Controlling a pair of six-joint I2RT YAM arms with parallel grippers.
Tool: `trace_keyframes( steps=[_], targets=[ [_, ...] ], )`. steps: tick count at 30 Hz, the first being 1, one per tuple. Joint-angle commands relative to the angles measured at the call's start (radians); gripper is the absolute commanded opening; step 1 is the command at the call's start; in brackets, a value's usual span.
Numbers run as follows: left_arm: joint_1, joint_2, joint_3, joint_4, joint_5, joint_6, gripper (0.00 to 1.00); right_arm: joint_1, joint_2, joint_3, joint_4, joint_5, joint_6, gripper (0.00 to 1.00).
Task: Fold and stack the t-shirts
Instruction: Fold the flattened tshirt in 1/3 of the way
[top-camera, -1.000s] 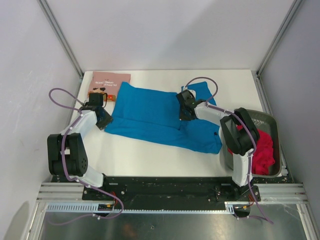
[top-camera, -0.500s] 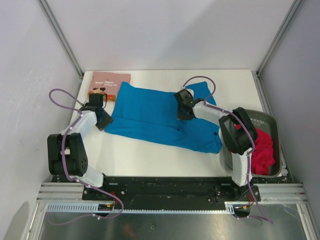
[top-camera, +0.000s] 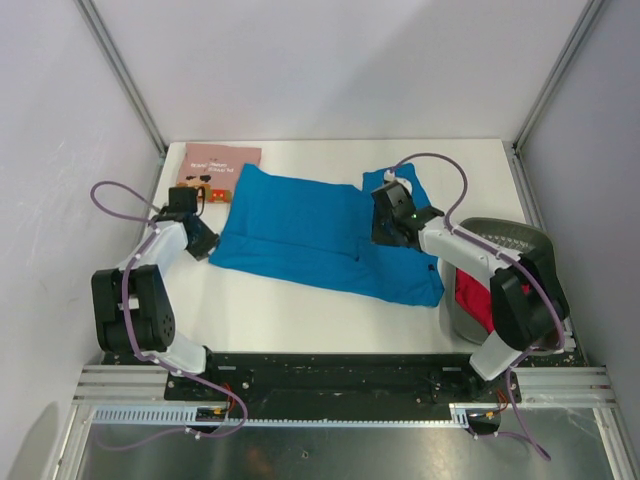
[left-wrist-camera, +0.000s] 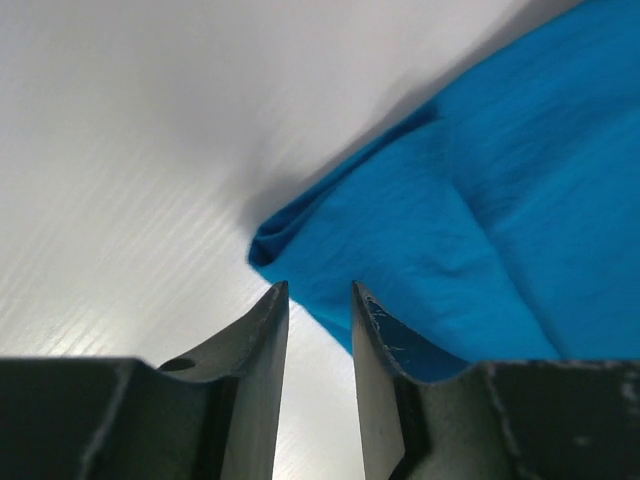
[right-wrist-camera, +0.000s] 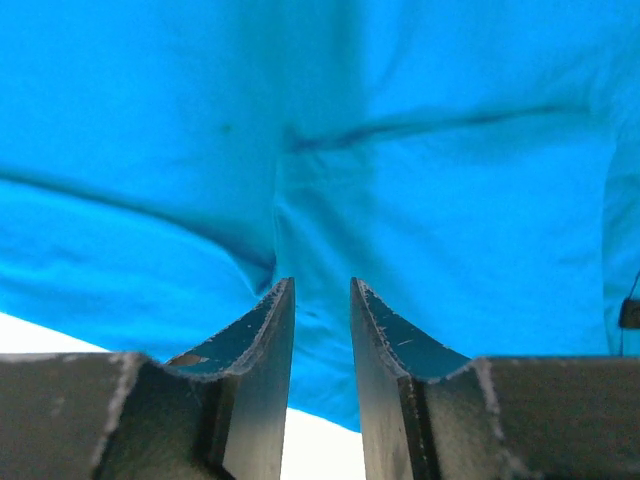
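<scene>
Now, my left pincer (left-wrist-camera: 318, 290), jaws parted and empty, faces a bunched corner of the blue t-shirt (top-camera: 300, 225), ready to grasp; my right pincer (right-wrist-camera: 322, 285) (parted, empty) hovers mid-cloth.

Lighting the top view brightly and evenly from overhead, leaving only short, soft shadows under the near edge of the blue t-shirt (top-camera: 300, 230) on the white counter (top-camera: 300, 310). Washing the counter almost to blank white in the left wrist view, pooling a soft grey shadow along the shirt's folded corner, blurring the cloth toward the far right. Keeping the left end effector (left-wrist-camera: 318, 290) and the right end effector (right-wrist-camera: 321, 285) dark and nearly silhouetted, catching pale scuffed glints along their inner edges. Saturating the blue across the right wrist view, rendering creases as darker lines, softening detail toward the edges.
</scene>
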Motion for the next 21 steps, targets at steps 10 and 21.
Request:
trace_keyframes(
  steps=[10, 21],
  targets=[
    [-0.068, 0.229, 0.258, 0.037, 0.042, 0.067, 0.42, 0.031, -0.115, -0.258, 0.066, -0.049, 0.072, 0.32],
    [-0.077, 0.326, 0.31, 0.036, -0.012, 0.044, 0.43, 0.036, -0.182, -0.364, 0.067, -0.028, 0.082, 0.32]
  ],
)
